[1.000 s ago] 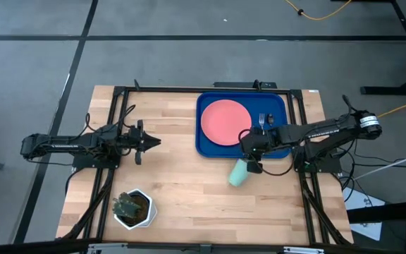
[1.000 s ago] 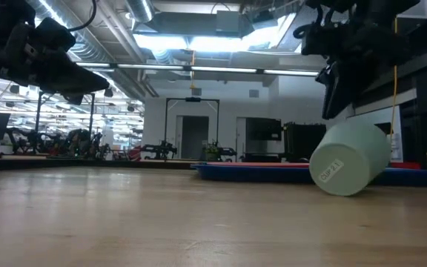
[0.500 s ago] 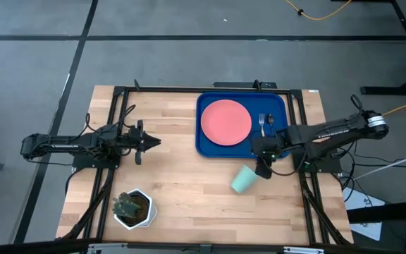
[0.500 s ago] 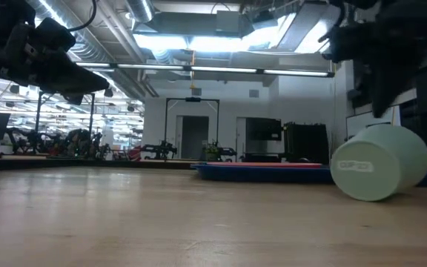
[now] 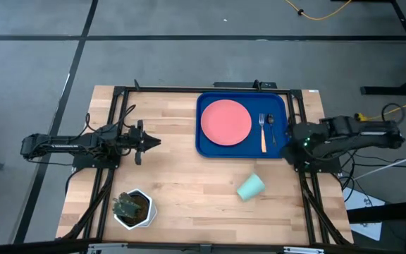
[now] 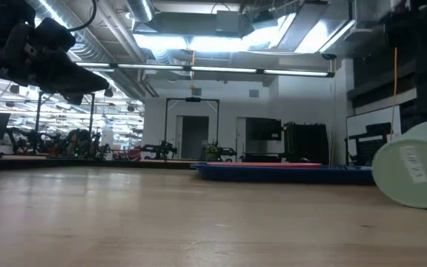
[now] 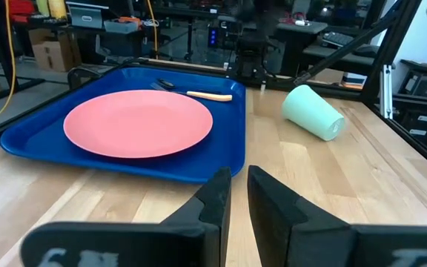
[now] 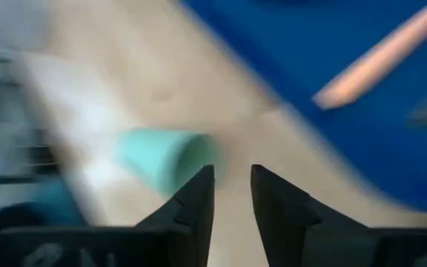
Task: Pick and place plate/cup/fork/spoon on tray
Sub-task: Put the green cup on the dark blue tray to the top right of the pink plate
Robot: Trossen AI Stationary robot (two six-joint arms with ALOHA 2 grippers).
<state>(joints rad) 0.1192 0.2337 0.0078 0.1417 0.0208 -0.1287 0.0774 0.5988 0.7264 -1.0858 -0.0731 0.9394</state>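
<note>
Change: the right claw (image 5: 291, 143) has pulled back off the tray's right edge toward the worktop's right side, and the cup (image 5: 250, 187) has rolled farther from the tray, to lie alone on the wood.
Cup: pale green, smooth, lying on its side on the worktop (image 5: 182, 190), apart from the tray's front-right corner — nothing touches it.
Tray: deep blue rectangle (image 5: 277, 104) with rounded corners and raised rim, at the worktop's back right.
In the tray: the flat coral-pink plate (image 5: 225, 121) on the left; the fork (image 5: 263, 131), metal tines and tan handle, to its right; the spoon cannot be made out.
Right claw: fingers a narrow gap apart, holding nothing.
Left claw: (image 5: 154, 142) waits over the worktop's left half, fingers nearly together, empty.
Other: a white pot with a plant (image 5: 132, 209) sits at the front left.
</note>
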